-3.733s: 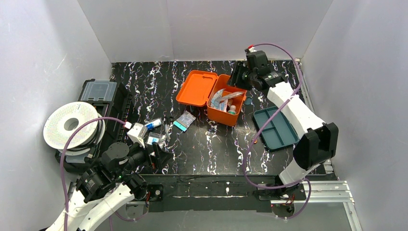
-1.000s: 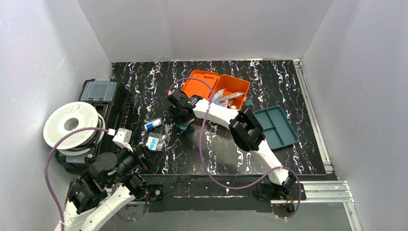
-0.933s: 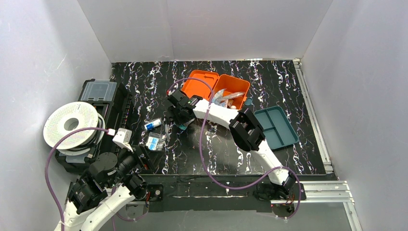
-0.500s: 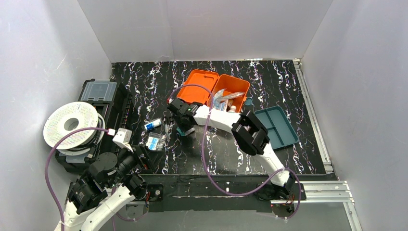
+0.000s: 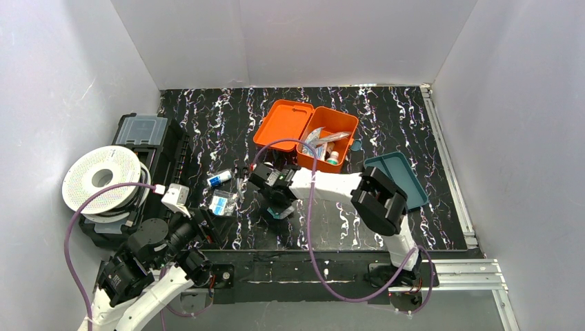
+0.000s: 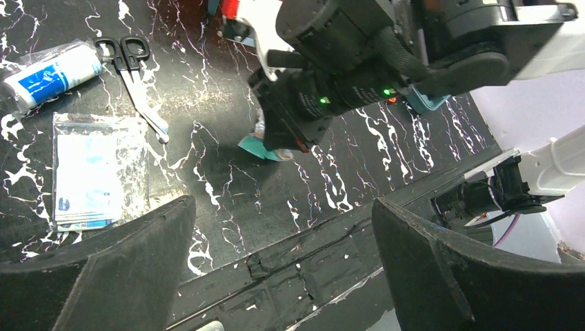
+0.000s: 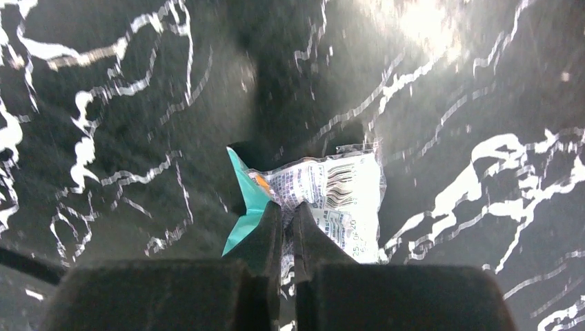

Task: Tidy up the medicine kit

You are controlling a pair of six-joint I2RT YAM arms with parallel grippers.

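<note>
Overhead, the medicine kit (image 5: 319,165) is sitting toward the far middle of the black marbled table (image 5: 393,117), with its lid lying open to the left and its mouth facing up, holding packets and a small bottle. Its long sides appear to be running far to near, with the hinge on the left and the teal latch facing the teal tray (image 5: 403,176). It is looking like light, rigid, smooth plastic that would probably slide if nudged, so a wall rim or the lid's free edge seems the best place to grip. The right gripper (image 5: 279,205) is down at the table nearer the arm bases, well apart from the kit, pinching a sachet (image 5: 280,214). From the left wrist, the left gripper (image 6: 281,203) is gaping wide and holding nothing, near scissors (image 6: 138,76) and a plastic bag (image 6: 90,169). From the right wrist, the fingers are pressing together on the sachet's middle, and the kit is not showing.
</note>
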